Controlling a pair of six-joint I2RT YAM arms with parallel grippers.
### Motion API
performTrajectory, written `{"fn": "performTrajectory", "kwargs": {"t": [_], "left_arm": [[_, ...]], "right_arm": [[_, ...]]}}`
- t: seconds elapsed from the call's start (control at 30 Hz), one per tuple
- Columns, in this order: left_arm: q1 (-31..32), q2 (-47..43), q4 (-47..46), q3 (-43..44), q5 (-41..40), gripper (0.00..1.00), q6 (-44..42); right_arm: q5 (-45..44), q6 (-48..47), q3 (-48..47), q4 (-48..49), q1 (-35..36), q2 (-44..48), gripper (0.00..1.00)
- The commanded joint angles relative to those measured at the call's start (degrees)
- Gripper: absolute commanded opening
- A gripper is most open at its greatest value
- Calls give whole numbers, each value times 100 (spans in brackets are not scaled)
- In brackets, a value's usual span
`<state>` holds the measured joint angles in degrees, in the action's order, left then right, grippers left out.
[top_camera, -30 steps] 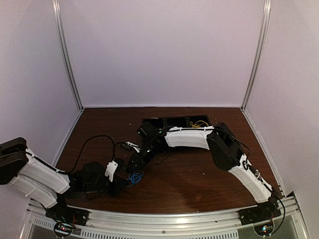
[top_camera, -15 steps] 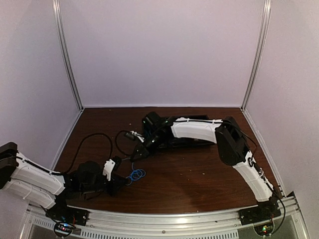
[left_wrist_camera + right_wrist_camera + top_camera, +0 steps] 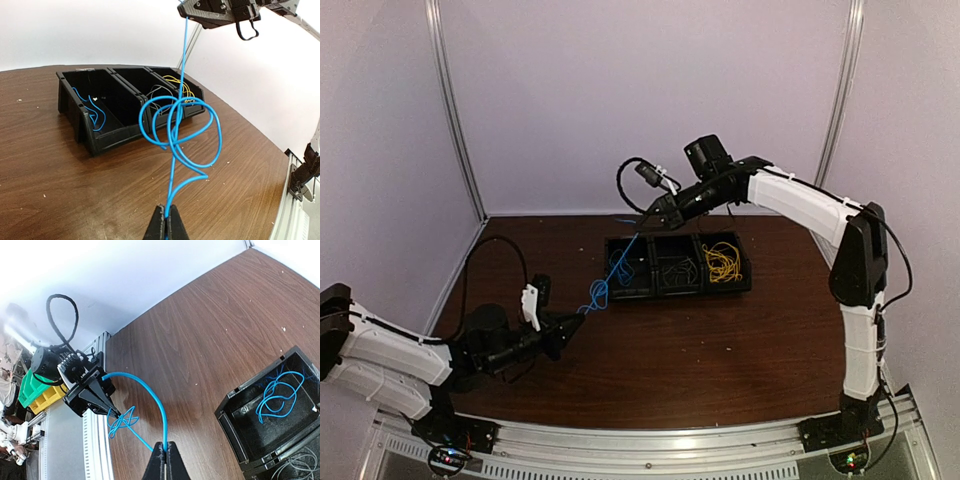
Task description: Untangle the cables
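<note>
A blue cable (image 3: 616, 268) is stretched in the air between my two grippers, with a tangle of loops (image 3: 180, 129) partway along it. Low at the front left, my left gripper (image 3: 578, 322) is shut on the cable's lower end (image 3: 170, 200). High above the black bin's left end, my right gripper (image 3: 648, 217) is shut on the upper part (image 3: 165, 420), and a short free end curves beyond it. In the right wrist view the loops (image 3: 121, 422) hang right next to the left gripper (image 3: 116, 415). More blue cables (image 3: 625, 272), dark cables (image 3: 675, 270) and yellow cables (image 3: 722, 262) lie in the bin.
A black bin (image 3: 678, 291) with three compartments stands at the back centre of the brown table (image 3: 720, 350). A thick black arm cable (image 3: 490, 265) loops over the left side. An aluminium rail (image 3: 650, 440) runs along the front edge. Walls close in on three sides.
The right gripper shut on the blue cable near the left gripper, then rose up and back over the bin, drawing the cable off the table into a line. The left gripper stayed shut.
</note>
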<state>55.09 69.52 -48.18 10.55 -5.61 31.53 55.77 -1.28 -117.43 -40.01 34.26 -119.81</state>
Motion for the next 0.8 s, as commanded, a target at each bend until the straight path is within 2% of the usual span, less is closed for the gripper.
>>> {"fn": "performTrajectory", "kwargs": {"t": [0.0, 0.1, 0.3, 0.47, 0.6, 0.77], "left_arm": [[98, 131, 1434, -423, 173, 0, -14], [104, -201, 1382, -311, 132, 2, -188], [104, -1384, 1612, -271, -215, 33, -284], [104, -2236, 2223, -416, -623, 44, -298], [107, -1888, 2332, -140, -509, 45, -372], [110, -375, 1827, 593, 420, 40, -652]], "right_arm": [[-565, -45, 50, 805, -692, 408, 0], [-308, 122, 521, 1028, -624, 452, 0], [-317, -261, 1831, 987, -294, 697, 0], [-411, -493, 2938, 998, -288, 1123, 0], [-454, -750, 3647, 852, -289, 1280, 0], [-346, -822, 4232, 1047, -288, 1842, 0]]}}
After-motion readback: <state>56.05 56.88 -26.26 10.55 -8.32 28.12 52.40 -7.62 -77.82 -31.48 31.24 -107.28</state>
